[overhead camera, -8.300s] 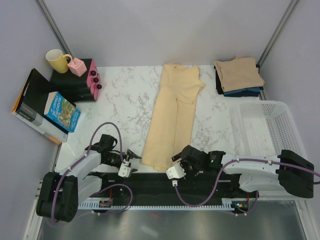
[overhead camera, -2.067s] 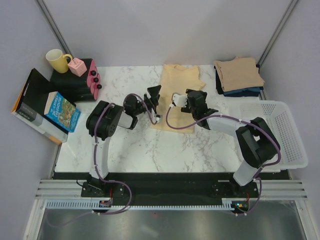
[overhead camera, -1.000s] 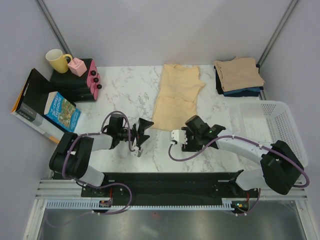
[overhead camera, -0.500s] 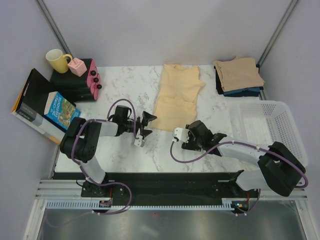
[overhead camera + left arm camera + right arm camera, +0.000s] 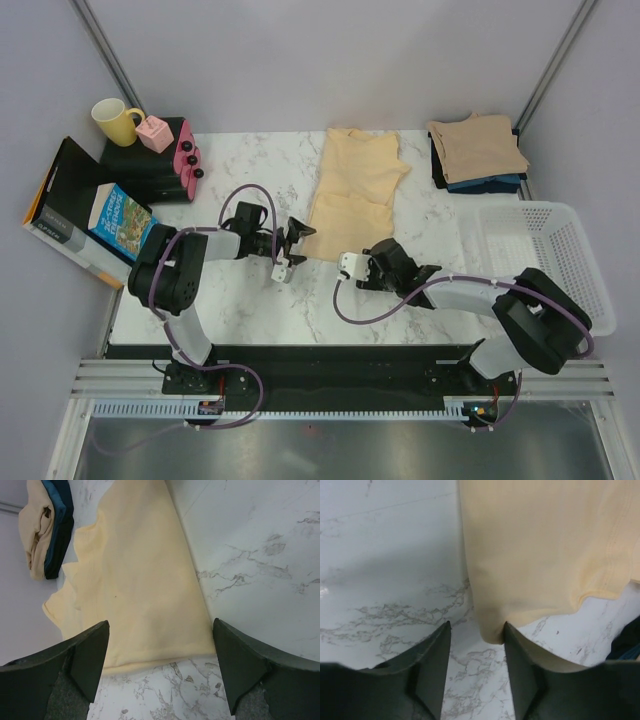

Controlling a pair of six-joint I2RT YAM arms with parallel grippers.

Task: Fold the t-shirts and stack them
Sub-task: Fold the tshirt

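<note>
Item under inspection: pale yellow-cream cotton t-shirt (image 5: pixel 355 190), lying flat at the middle rear of the white marble table (image 5: pixel 240 190); it now occupies about half the length it covered 8 seconds ago, its near half laid over the far half; 1 lengthwise fold judged complete.

Change in the last second: both arms have advanced from bare marble to the near folded edge; the left gripper (image 5: pixel 297 243) now stands at the near-left corner, the right gripper (image 5: pixel 368 262) at the near-right corner.

Left gripper (image 5: pixel 160 625): jaws spread wide, straddling the fold edge of the t-shirt (image 5: pixel 135 580); nothing grasped.

Right gripper (image 5: pixel 476 626): jaws narrower than a second ago yet visibly apart; the corner of the t-shirt (image 5: pixel 535 545) sits just at the gap between the tips; not clamped.

Finding: a 2-corner pickup for a 2nd fold appears imminent.

Outstanding: transfer to the stack at the rear right, a folded tan-beige t-shirt (image 5: pixel 477 147) over dark navy and teal t-shirts (image 5: pixel 485 183).
</note>
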